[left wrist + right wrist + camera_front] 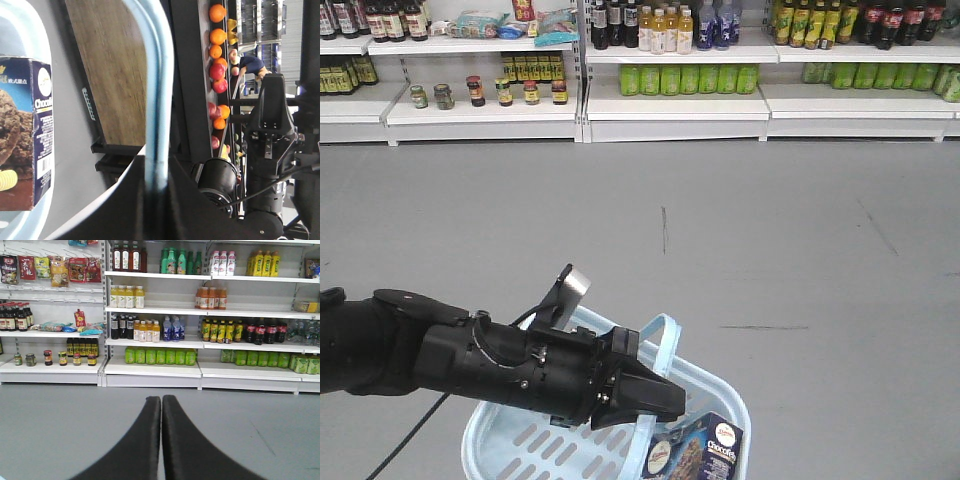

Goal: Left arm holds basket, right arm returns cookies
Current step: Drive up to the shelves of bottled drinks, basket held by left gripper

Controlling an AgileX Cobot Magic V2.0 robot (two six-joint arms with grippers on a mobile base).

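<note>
The tapered black left hand (660, 398) is clamped on the looped light blue handle (665, 328) of a light blue plastic shopping basket (510, 445) with slotted sides, which is carried just beneath the hand over the grey floor (770, 230). In the left wrist view the handle is seen running straight down between the jaws. The dark navy-and-brown rectangular cookie carton (705, 450) is found inside the basket, standing just below and slightly ahead of the left hand's tip and not yet taken out. The right hand (161, 435) is narrowed fully: its two black fingers (135, 450) are pressed together with nothing held between them. It is aimed at the white shop shelves (150, 371) of bottled drinks, well apart from them. What is taken to be the bulky black right arm (270, 125) is seen off to one side of the left hand, well apart from the basket. The holding step is judged to be in hand, and the returning step not begun. For the next move, the right hand would have to be opened and brought down beside the left hand without the handle being struck. It would then be closed on the carton's narrow sides before any lift towards the shelves.
</note>
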